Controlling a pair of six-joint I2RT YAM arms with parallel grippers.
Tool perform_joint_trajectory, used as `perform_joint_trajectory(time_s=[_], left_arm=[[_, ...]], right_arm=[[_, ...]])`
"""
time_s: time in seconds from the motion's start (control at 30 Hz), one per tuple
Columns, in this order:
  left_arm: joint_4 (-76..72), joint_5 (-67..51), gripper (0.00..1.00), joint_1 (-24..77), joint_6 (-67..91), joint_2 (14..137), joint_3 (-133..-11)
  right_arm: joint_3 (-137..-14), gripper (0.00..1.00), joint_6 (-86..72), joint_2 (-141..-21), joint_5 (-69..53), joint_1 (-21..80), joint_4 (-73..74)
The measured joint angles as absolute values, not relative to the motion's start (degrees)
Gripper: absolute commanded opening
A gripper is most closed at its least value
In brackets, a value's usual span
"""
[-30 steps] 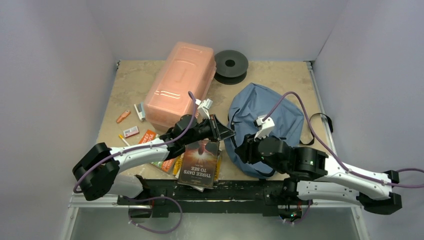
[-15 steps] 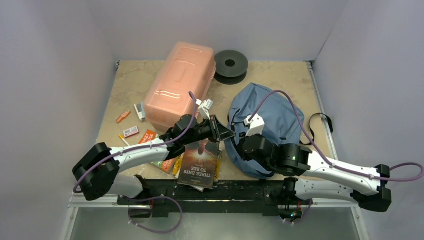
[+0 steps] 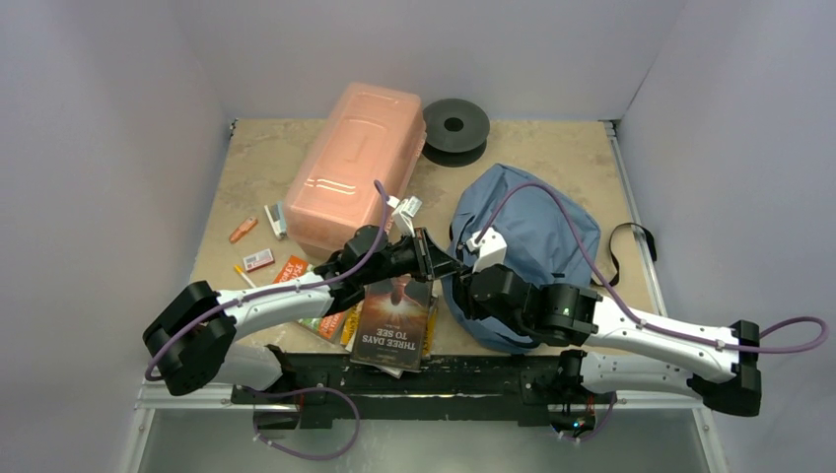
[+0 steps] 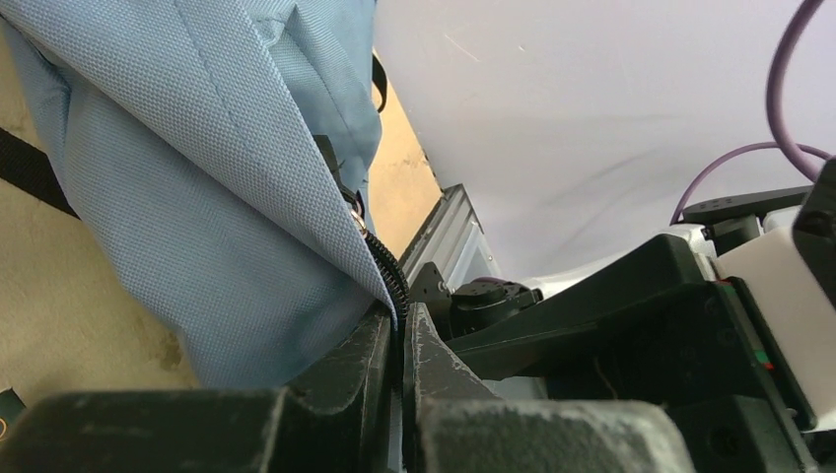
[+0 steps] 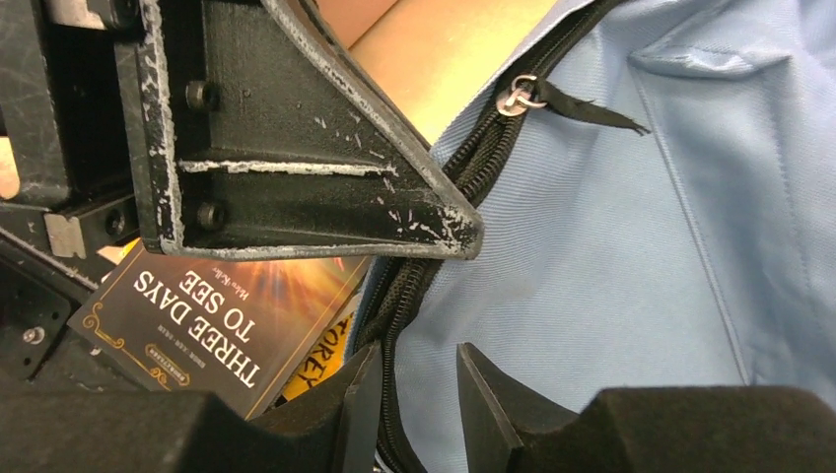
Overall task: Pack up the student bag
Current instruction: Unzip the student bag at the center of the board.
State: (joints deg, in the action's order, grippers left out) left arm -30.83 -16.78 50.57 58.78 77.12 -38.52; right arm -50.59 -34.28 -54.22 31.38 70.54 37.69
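The student bag [image 3: 537,222], blue-grey fabric with black straps, lies at the right of the table. My left gripper [image 3: 444,264] is shut on its dark zipper edge [image 4: 389,276] and holds that edge lifted. My right gripper [image 5: 419,353] is open just below the left fingers. Its jaws stand astride the zipper [image 5: 434,276] and a fold of bag fabric [image 5: 641,246], with the zipper against the left finger. The metal zipper pull [image 5: 518,96] sits further up the track. From above, the right gripper [image 3: 460,286] is at the bag's left rim.
A dark book titled "Three Days to See" [image 3: 394,320] lies under my left arm on other booklets. The pink plastic box [image 3: 355,168] stands at the back, a black spool [image 3: 455,126] beside it. Small items [image 3: 258,259] are scattered at the left.
My right arm has come down a little at the bag's zipper edge beside the left gripper, and its jaws have stayed about as open as before. The left arm has stayed still, holding the edge.
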Motion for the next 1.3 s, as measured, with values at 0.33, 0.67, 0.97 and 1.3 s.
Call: perform_joint_trajectory(time_s=[0.33, 0.67, 0.97, 1.3], left_arm=[[-30.87, -19.33, 0.0, 48.95, 58.92, 77.91, -38.52], [-31.99, -20.51, 0.0, 48.77, 59.0, 78.0, -38.52], [-25.58, -20.56, 0.66, 48.1, 56.21, 78.22, -41.1], [-11.81, -16.01, 0.58, 48.49, 50.33, 70.26, -42.24]], right_arm=[[-46.57, 0.43, -34.87, -54.74, 26.89, 70.43, 33.28], [-44.58, 0.01, -35.14, -55.96, 27.38, 70.46, 29.93], [-46.48, 0.0, -40.45, -57.39, 35.16, 70.96, 35.4], [-48.97, 0.0, -36.62, -55.27, 34.04, 59.55, 36.47]])
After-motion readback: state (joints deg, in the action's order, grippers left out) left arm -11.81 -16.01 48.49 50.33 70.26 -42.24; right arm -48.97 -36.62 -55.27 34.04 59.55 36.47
